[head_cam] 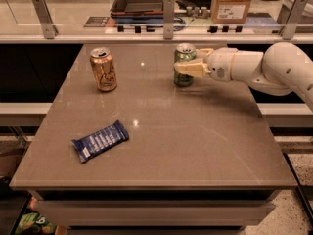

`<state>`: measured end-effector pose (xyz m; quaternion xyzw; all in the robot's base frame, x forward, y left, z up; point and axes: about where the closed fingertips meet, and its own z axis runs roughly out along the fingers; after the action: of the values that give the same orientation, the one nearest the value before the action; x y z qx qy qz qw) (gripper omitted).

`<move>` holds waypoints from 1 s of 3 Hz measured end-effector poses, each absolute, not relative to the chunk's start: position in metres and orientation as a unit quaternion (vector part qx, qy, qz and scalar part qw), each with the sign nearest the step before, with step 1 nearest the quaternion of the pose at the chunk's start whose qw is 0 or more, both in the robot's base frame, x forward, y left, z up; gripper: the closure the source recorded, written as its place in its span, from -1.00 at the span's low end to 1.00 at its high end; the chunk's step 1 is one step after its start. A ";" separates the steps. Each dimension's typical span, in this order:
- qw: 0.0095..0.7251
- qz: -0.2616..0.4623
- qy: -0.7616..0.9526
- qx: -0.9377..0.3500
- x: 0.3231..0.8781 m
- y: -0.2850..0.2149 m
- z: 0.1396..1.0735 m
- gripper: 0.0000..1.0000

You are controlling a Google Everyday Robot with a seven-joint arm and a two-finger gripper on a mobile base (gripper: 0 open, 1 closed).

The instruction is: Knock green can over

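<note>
On the left of the table (195, 146) lies a blue snack bar (100, 141), flat and well apart from everything else. Behind it stands the orange can (103, 70), upright; that one is none of my business. Further right, towards the back edge, stands the green can (184, 56), and it is upright too, so the task itself is not yet done. My gripper (190, 66) is right up against it, coming in from the right at about mid-height, with part of me crossing the can's front. My fingers are around the can, but whether I am spread wide, narrowed, or clamped on it, I cannot tell from here. My arm (274, 70) reaches in from the right edge. As I judge it, the approach is finished and contact looks made; what is left is the push or tip that lays the can on its side.
</note>
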<state>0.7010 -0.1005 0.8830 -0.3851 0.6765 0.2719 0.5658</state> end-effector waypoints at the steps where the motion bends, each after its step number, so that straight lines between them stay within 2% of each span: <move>1: 0.565 0.273 0.676 -0.386 0.701 -0.098 0.883 1.00; 3: 0.550 0.264 0.690 -0.389 0.708 -0.103 0.888 1.00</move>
<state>0.7077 -0.1030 0.8884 -0.3889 0.6903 0.2640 0.5501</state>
